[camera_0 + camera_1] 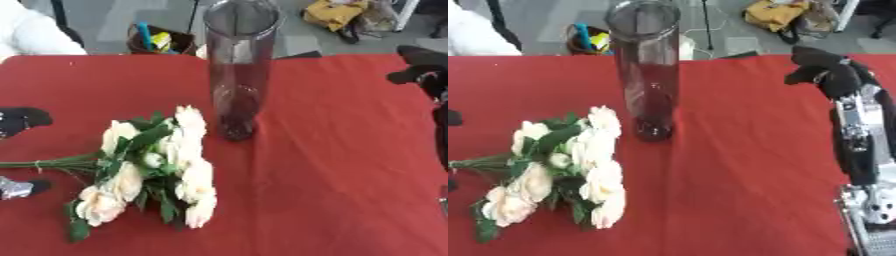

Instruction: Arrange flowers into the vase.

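Beside upright vase (238, 75), flowers (153, 170) lengthwise, stems leftward.

Both eyes sit up in the head, looking steeply down and forward over the red tablecloth (350, 150), floor clutter at 12 o'clock. Pretty close in. They share the glass vase (238, 70) and cream bouquet (153, 165); the right eye sits further toward 3 o'clock, catching more of the right arm (855, 130).

Bare cloth (745, 165) between vase (646, 75) and right hand (820, 67); bouquet (153, 170) blocks left.
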`<state>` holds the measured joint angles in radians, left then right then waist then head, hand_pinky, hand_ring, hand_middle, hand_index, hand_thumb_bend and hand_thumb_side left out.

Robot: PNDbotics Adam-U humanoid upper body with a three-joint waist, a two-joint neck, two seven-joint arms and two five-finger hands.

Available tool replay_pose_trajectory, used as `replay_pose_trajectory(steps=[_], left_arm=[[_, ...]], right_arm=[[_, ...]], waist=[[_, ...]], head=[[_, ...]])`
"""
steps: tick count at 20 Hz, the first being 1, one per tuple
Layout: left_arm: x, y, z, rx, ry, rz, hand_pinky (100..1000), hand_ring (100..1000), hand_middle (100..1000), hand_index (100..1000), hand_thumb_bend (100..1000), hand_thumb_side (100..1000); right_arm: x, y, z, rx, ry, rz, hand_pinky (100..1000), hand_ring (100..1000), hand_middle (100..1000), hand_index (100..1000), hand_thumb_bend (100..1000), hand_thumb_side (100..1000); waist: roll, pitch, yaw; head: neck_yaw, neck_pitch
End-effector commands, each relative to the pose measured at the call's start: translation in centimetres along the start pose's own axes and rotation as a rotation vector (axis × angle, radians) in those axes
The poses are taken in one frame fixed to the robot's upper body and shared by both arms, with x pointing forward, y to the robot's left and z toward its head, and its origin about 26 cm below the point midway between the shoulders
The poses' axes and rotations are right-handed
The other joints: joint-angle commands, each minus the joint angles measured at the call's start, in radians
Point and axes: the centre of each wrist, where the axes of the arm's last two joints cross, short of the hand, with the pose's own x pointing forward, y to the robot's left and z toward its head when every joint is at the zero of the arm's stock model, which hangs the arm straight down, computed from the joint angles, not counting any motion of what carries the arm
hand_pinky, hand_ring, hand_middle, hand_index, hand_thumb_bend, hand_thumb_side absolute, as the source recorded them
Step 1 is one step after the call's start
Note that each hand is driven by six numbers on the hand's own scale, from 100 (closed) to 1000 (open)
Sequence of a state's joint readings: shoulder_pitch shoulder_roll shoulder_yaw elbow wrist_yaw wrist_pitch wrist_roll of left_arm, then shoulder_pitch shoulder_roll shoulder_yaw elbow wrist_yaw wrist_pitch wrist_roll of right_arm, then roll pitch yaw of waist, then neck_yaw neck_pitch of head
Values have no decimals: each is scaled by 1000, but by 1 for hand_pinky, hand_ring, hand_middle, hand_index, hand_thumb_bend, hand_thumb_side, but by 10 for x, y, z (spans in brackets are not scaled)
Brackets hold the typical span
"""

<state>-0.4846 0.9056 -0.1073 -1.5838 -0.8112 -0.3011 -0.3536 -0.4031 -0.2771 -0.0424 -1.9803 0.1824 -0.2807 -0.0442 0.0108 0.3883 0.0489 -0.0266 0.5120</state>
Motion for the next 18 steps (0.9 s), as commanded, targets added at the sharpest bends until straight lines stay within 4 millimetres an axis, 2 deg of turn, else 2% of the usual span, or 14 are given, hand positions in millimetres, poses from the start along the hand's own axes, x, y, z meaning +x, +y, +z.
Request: replay_pose_trajectory(steps=[1, 12, 18], left_arm=[[-8, 3, -1, -32, 2, -32, 768, 883, 932, 1000, 571, 808], [-9, -15, -16, -99, -10, -21, 760, 870, 923, 1000, 533, 844], [-7, -18, -22, -102, -30, -10, 762, 868, 921, 1000, 511, 854]], right_arm=[[6, -3, -4, 6, -28, 2, 676, 844, 508, 735, 100, 1000], [6, -2, -4, 8, -28, -8, 676, 845, 506, 733, 100, 1000], [6, -2, -4, 7, -28, -7, 676, 846, 504, 731, 100, 1000]], waist=[[2, -16, -1], [-3, -10, -9], [-5, -5, -11]], head=[[6, -12], [20, -19], [26, -21]])
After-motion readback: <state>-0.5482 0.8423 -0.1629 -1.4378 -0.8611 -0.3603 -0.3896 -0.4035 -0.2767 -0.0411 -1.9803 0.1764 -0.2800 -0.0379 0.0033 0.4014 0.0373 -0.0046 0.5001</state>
